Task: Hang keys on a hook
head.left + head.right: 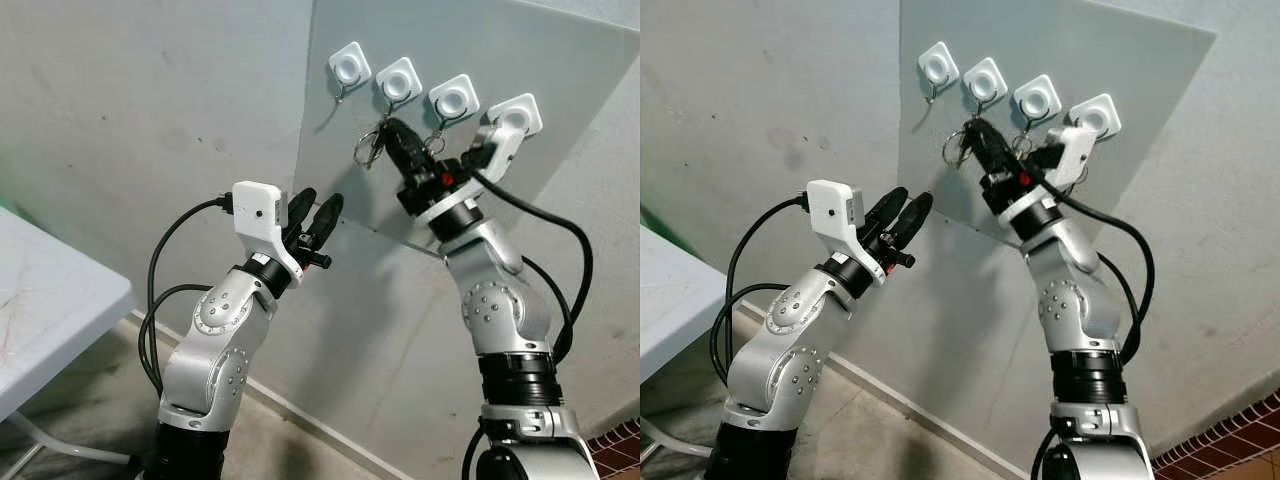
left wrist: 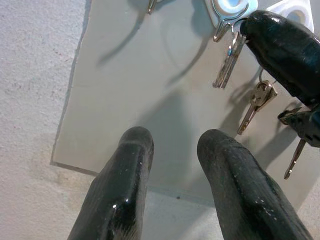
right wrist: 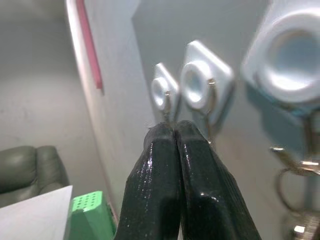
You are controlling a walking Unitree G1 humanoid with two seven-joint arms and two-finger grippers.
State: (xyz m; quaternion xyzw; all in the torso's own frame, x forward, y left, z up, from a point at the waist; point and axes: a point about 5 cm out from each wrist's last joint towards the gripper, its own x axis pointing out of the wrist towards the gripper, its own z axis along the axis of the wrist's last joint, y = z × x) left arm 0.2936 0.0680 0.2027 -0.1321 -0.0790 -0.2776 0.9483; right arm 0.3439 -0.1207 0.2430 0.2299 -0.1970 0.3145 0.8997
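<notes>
Four white square hooks sit in a row on a grey wall panel (image 1: 380,270). My right gripper (image 1: 392,128) is raised to the second hook (image 1: 398,80), its fingers pressed shut at the ring of a bunch of keys (image 1: 368,148) that dangles just under that hook. Whether the ring is over the hook's wire I cannot tell. Another set of keys (image 1: 436,140) hangs from the third hook (image 1: 453,99). My left gripper (image 1: 318,215) is open and empty, held below and left of the hooks, pointing at the panel.
A white table (image 1: 50,300) stands low on the left. The first hook (image 1: 349,66) carries nothing I can see, and keys hang from the fourth hook. A black cable (image 1: 560,230) loops off my right wrist. A green box (image 3: 90,212) and a dark sofa (image 3: 30,170) lie behind.
</notes>
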